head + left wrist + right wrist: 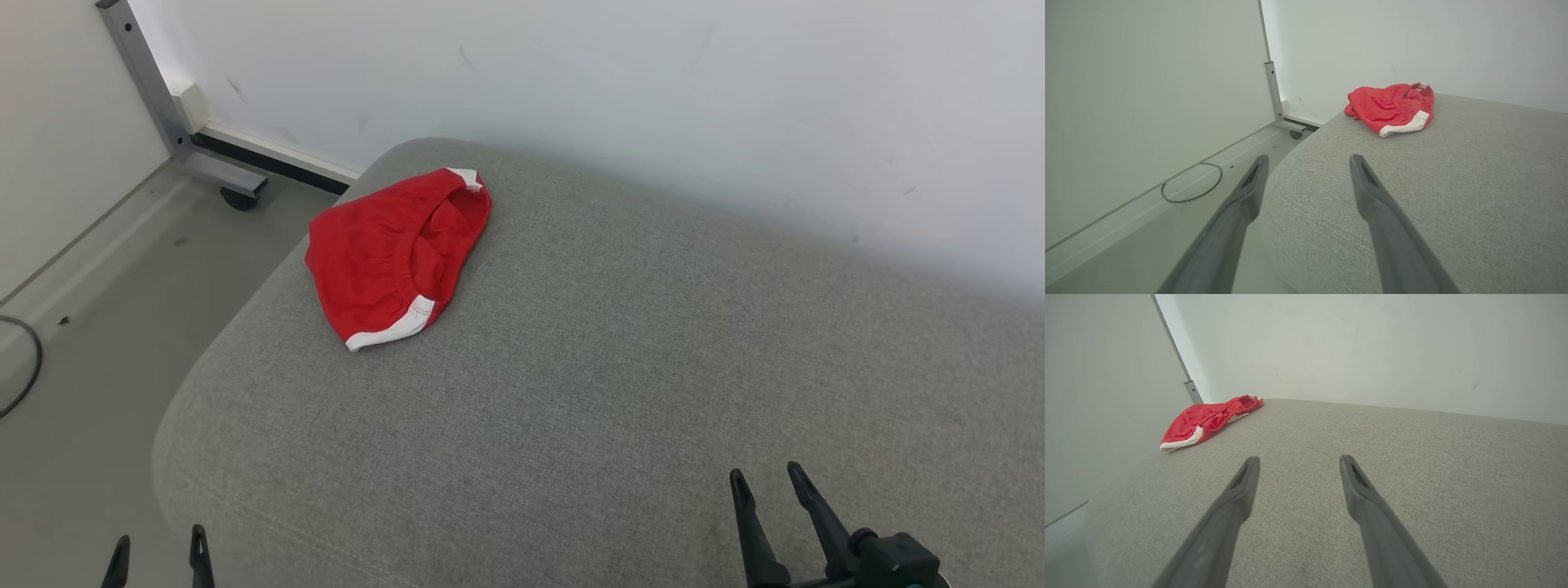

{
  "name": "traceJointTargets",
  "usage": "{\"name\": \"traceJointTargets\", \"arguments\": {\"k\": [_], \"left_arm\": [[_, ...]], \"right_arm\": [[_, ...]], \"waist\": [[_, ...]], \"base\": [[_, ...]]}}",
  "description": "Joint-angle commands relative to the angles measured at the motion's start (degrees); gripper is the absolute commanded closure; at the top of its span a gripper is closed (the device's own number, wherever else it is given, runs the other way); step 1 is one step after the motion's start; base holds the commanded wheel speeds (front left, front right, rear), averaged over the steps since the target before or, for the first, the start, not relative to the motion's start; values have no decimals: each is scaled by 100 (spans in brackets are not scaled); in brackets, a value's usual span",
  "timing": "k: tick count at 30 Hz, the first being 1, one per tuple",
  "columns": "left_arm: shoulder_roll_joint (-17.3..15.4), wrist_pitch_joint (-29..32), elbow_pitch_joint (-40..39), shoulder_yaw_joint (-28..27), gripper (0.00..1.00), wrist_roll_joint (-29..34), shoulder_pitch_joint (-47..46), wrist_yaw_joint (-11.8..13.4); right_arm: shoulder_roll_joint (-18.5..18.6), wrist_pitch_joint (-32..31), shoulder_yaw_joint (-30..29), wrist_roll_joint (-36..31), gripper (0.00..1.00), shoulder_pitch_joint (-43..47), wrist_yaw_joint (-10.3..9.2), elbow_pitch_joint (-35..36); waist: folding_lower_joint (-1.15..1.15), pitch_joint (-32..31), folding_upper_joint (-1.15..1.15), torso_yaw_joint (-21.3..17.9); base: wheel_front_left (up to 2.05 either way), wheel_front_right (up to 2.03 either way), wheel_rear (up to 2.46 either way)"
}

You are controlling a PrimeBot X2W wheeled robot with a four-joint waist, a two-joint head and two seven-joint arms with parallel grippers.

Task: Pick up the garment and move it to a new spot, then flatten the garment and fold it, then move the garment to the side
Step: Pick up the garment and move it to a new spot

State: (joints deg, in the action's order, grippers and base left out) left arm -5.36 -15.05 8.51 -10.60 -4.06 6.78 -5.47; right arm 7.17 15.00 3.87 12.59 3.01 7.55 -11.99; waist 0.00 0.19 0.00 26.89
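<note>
The garment (pixel 392 257) is a crumpled red piece with white trim, lying at the far left of the grey cushion (pixel 620 359), close to its left edge. It also lies ahead in the left wrist view as the garment (pixel 1392 108) and far left in the right wrist view as the garment (pixel 1204 421). My left gripper (pixel 159 543) stands open at the cushion's near left corner, well short of the cloth. Over the near right part, my right gripper (pixel 767 482) is open too, with nothing between its fingers.
A white wall (pixel 653 98) runs behind the cushion. Left of it is grey floor (pixel 90 327) with a metal frame leg on a caster (pixel 241 196) and a dark cable loop (pixel 24 367). A pale panel (pixel 1147 81) stands on the left.
</note>
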Motion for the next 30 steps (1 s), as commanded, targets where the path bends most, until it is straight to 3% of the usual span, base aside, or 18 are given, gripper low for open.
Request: {"name": "traceJointTargets", "arguments": {"k": [1, 9, 16, 23, 30], "left_arm": [[-20, -17, -15, -27, 0, -69, 49, 22], [-12, -17, 25, -85, 0, -97, -51, 42], [-96, -17, 138, -137, 0, -350, -685, -53], [-443, -17, 528, -16, 0, -575, -1911, -147], [-1018, -16, 1045, -95, 0, -897, -3187, -184]], "right_arm": [[15, 23, 11, 10, 0, -19, -15, -4], [16, 23, 31, 23, 0, -61, -15, -19], [9, 23, -191, -129, 0, -201, -15, 53], [110, 24, -392, -287, 0, -468, -15, 165], [127, 16, -471, -410, 0, -877, -15, 396]], "waist": [[0, 5, 0, 10], [0, 37, 0, -57], [0, 290, 0, -369], [0, 841, 0, -886], [0, 1674, 0, -1686]], "base": [[0, 0, 0], [0, 0, 0], [0, 0, 0], [0, 0, 0], [0, 0, 0]]}}
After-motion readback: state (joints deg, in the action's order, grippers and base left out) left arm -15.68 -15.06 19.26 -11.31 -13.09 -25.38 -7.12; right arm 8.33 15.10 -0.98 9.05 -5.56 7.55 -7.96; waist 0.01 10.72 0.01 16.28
